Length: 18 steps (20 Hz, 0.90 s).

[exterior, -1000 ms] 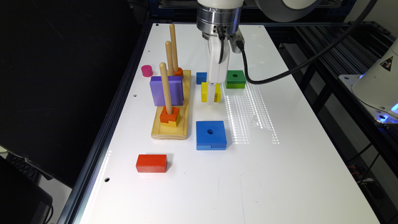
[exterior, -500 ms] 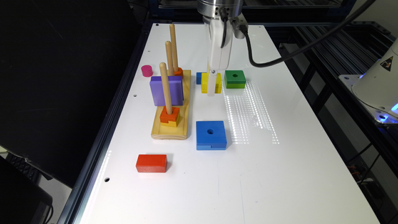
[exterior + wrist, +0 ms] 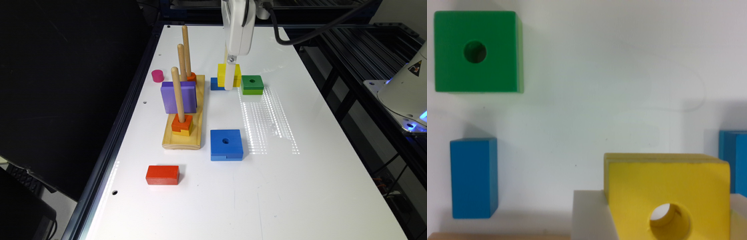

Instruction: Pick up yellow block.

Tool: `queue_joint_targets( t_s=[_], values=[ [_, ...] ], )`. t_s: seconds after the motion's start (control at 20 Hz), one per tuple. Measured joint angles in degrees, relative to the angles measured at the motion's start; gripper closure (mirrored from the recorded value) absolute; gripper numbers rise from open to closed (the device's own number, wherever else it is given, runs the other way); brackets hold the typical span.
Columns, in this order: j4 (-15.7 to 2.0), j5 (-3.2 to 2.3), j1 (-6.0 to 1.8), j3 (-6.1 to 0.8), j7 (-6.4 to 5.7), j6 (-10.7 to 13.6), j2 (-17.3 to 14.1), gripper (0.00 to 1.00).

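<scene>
Fingers (image 3: 589, 215) stand closed on the yellow block (image 3: 229, 74), upper centre of the exterior frame, held off the bench (image 3: 300, 186) beside the green block (image 3: 252, 84). Judged light, rigid, smooth-painted wood; grip the flat opposite sides, clear of the hole.

White glossy gripper (image 3: 229, 78) housing with rounded edges, dark slot down its face, small silver screw just above the pale flat fingers (image 3: 229, 76), thick black cable (image 3: 310, 31) curving away well above them
</scene>
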<state>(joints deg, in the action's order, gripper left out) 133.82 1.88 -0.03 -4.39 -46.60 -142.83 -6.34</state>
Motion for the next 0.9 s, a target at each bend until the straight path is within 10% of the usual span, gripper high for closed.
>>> queue_joint_targets(
  t_s=[0.9],
  values=[
    [-0.87,0.22,-0.02,-0.01,0.00,7.7,7.1,1.00]
  ],
)
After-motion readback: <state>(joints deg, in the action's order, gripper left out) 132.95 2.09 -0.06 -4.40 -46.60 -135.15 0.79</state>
